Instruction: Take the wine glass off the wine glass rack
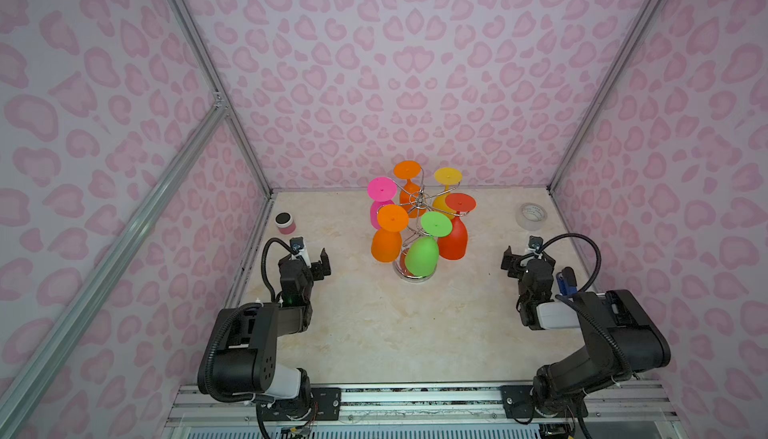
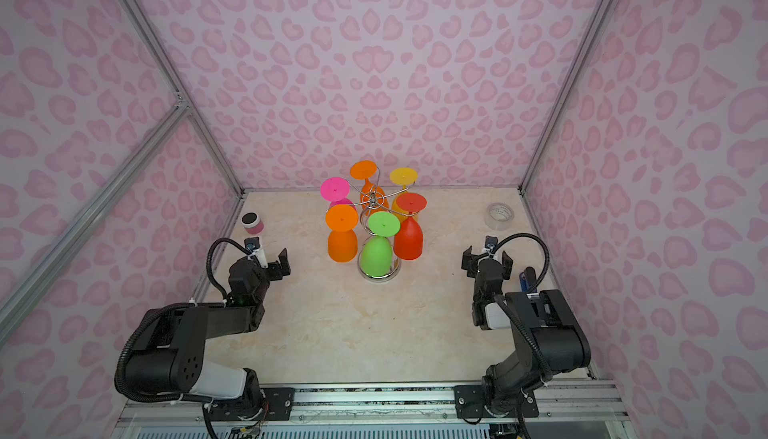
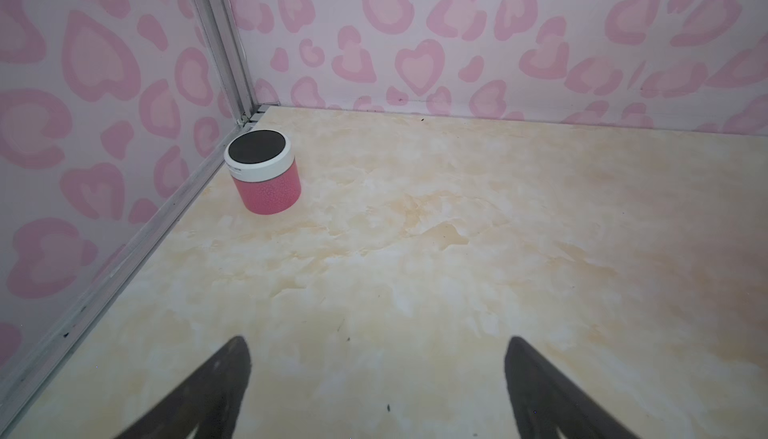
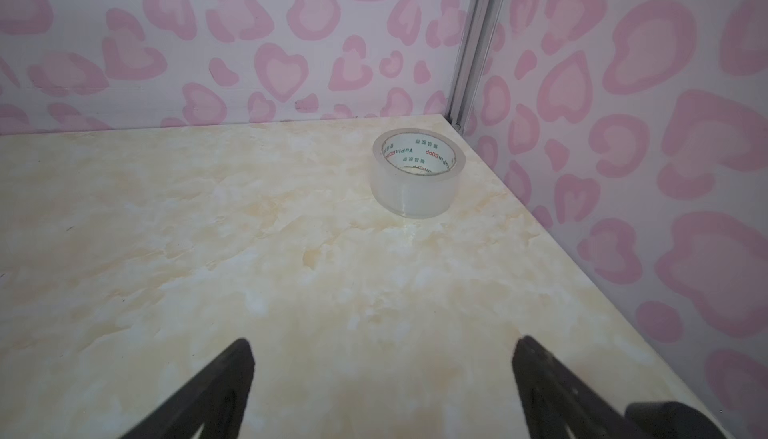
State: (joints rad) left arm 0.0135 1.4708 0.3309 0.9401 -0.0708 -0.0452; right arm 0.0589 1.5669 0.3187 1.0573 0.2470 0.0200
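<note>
Right, left end effector (image 1: 312, 256) and right end effector (image 1: 527, 256) both gape empty. The green glass (image 1: 422, 256) hangs vertical on the rack (image 1: 420, 199), at 3 o'clock from the left, 9 o'clock from the right, roughly equidistant.

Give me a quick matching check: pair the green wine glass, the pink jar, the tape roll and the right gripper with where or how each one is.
Column 1
1. green wine glass
2. pink jar
3. tape roll
4. right gripper

Column 2
A. open, holding nothing
B. standing by the left wall, near the far corner
C. hanging upside down on the near side of the wine glass rack
D. lying flat near the far right corner

Pairs: 1-C, 2-B, 3-D, 4-A
</note>
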